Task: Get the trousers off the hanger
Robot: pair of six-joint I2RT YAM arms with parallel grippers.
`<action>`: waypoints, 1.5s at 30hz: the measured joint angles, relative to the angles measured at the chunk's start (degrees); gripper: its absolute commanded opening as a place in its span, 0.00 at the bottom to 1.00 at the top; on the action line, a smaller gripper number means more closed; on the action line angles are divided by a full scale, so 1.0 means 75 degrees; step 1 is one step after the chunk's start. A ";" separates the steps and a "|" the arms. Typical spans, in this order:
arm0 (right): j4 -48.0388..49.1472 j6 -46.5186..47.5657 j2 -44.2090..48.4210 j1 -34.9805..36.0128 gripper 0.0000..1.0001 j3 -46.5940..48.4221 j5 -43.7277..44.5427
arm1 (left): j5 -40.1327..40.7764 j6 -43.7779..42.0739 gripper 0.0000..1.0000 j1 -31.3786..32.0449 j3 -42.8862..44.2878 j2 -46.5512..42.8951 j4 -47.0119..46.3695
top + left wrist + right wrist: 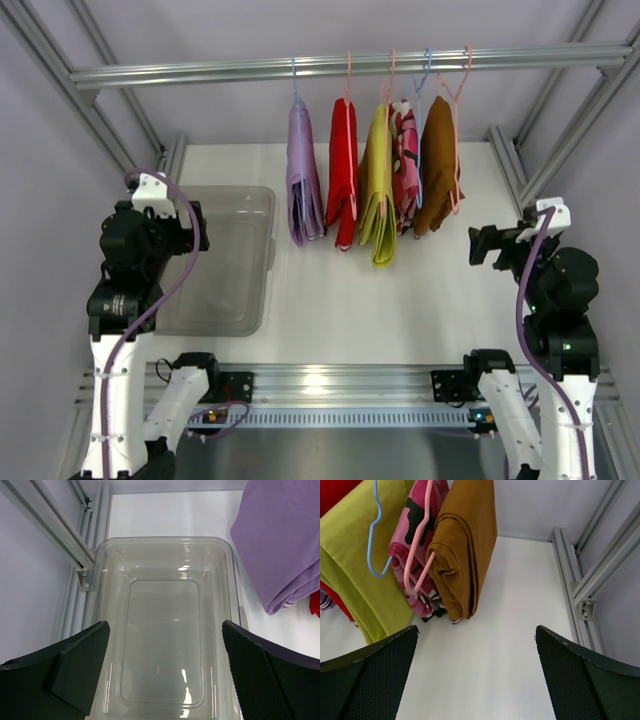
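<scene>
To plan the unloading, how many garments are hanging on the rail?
5, left to right along the rail: lilac, red, yellow-green, pink patterned, brown. They overlap, so another could be hidden.

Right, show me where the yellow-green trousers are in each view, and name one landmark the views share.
Top view: the yellow-green trousers hang third from the left on the rail.
Left wrist view: not in it.
Right wrist view: on the left side.
Shared landmark: the red trousers, left of them from above, a sliver at the left wrist's right edge, top-left corner for the right wrist.
</scene>
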State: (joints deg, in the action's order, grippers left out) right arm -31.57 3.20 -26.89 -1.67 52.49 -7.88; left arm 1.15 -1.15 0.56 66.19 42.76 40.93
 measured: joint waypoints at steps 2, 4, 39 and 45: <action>-0.0023 -0.0009 -0.0067 0.0000 1.00 0.0000 -0.0047 | 0.0041 0.0000 0.99 0.0000 -0.0012 0.0035 0.0000; -0.0085 -0.0035 -0.0154 0.0000 0.99 0.0000 -0.0108 | 0.0143 0.0003 0.99 0.0000 -0.0012 0.0087 0.0017; -0.0367 -0.0309 -0.0839 -0.0003 0.99 0.0070 -0.0909 | -0.6837 0.8664 0.78 0.1460 -0.0825 0.4814 -1.1033; -0.0364 -0.0297 -0.0871 -0.0003 0.99 0.0070 -0.0909 | -0.6828 0.9078 0.75 0.1580 -0.0571 0.5222 -1.1593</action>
State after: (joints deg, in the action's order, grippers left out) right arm -34.30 0.97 -33.43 -1.69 53.01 -14.70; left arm -50.06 66.94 12.40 61.91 81.93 -46.02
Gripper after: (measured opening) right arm 0.993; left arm 0.762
